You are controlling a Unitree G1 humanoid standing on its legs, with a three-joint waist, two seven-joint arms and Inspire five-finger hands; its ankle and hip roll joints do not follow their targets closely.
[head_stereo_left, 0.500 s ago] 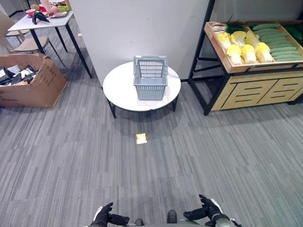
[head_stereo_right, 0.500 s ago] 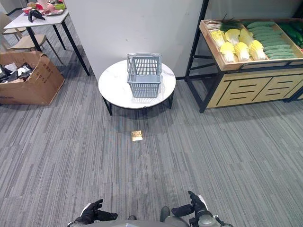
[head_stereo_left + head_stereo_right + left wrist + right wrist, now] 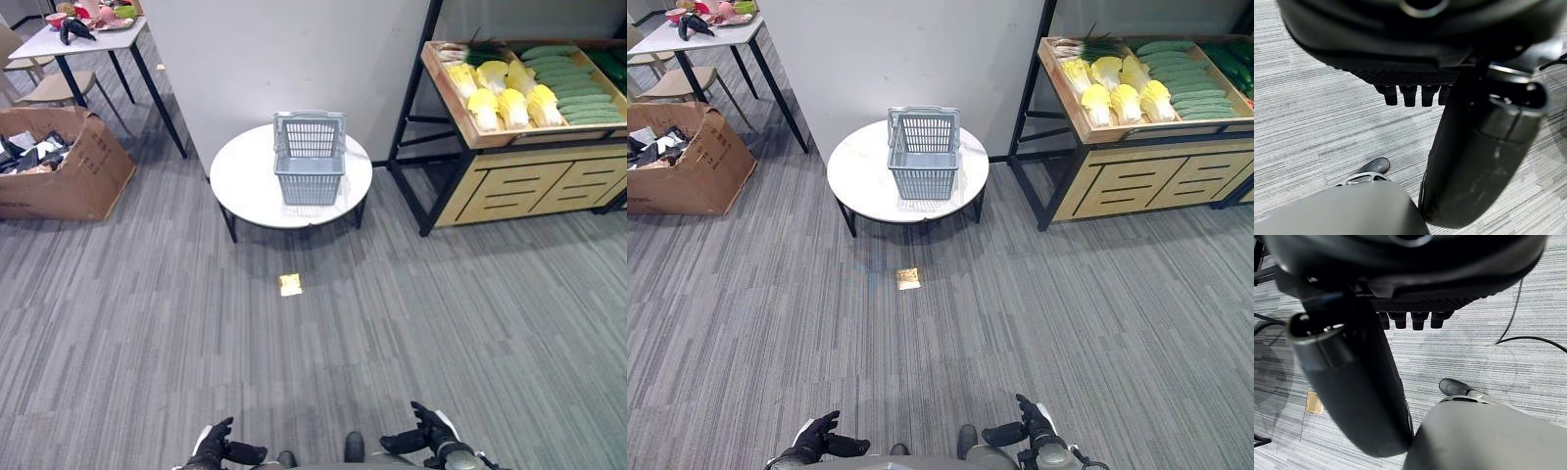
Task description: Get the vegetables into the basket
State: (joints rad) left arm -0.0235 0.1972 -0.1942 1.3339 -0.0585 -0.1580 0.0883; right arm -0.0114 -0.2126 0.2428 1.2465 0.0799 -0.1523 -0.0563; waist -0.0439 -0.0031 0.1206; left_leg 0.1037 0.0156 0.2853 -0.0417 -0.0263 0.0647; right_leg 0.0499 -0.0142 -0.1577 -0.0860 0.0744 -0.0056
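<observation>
Grey slatted basket (image 3: 310,157) stands empty on the round white worktop (image 3: 247,179); vegetables (image 3: 509,98) lie in the wooden shelf (image 3: 529,186) tray to the right, well apart from it.
From left: my left robot hand (image 3: 217,446) hangs low, fingers relaxed and empty; my right robot hand (image 3: 428,433) the same, spread, holding nothing. Judgement: this step is the approach. I should close on the shelf squarely, stop within reach of the pale cabbages, and keep the basket worktop near enough to carry across without twisting. Against the earlier frame, the whole scene sits slightly shifted in view, so my head camera moved; basket, yellow floor marker (image 3: 290,285) and produce have not, and both hands are unchanged.
</observation>
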